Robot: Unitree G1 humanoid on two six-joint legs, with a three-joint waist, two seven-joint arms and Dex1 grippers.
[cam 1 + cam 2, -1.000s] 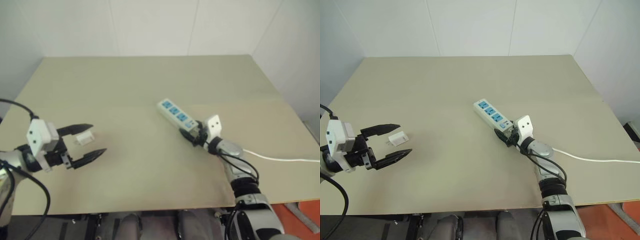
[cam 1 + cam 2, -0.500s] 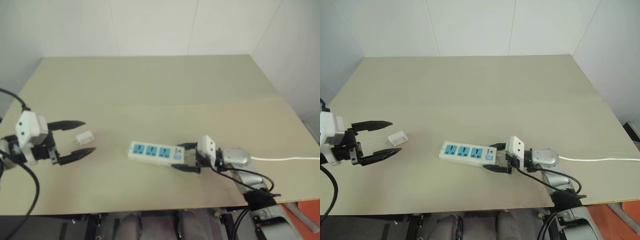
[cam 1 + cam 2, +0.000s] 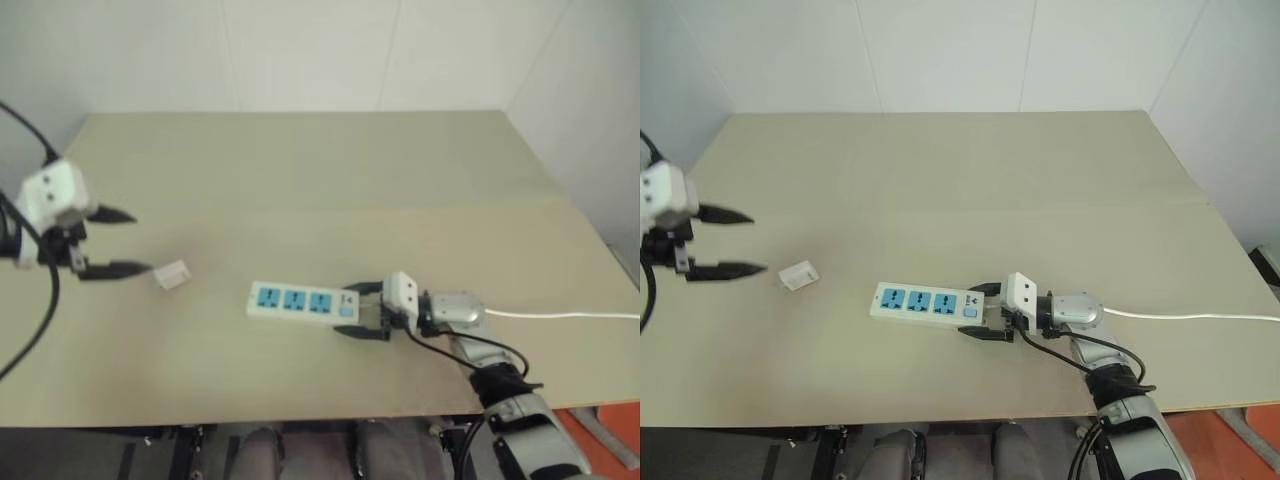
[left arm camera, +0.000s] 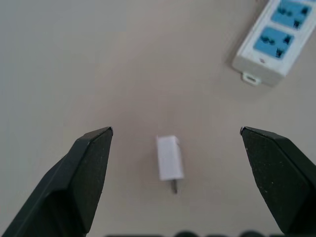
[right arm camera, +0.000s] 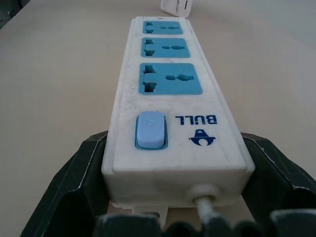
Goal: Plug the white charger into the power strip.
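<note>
**Right gripper holds strip by switch end, charger loose on desk**

Strip [image 3: 925, 302] lies flat on the desk [image 3: 940, 180], near the front edge, roughly centre, long axis running left-right. Three blue socket faces up, switch [image 5: 150, 129] at its right end, next to the "BULL" print. Thin white cable [image 3: 1200, 317] leaves that end and runs off to the right across the desk.

Right gripper [image 3: 980, 312] points left, low over the desk. Jaws clamped on the strip's switch end, one black finger on each long side; right wrist view shows both fingers [image 5: 84, 168] touching the strip's side walls, cable exiting between them.

Charger [image 3: 798, 275] lies on its side on the desk, left of the strip and well apart from it, slightly further back. Nothing touches it. In left wrist view its metal pin points toward the camera and the strip's far end sits beyond it. Right wrist view catches the charger as a small white block past the strip's far end.

Left gripper [image 3: 725, 242] is at the left edge of the desk, left of the charger, raised off the surface, pointing right. Jaws wide apart, holding nothing. Left wrist view: both black fingers [image 4: 84, 168] stand either side of the charger with clear gaps, charger about midway between them on the desk below, not touched.

Charger not plugged in; all three sockets free. Pale walls behind the desk.
</note>
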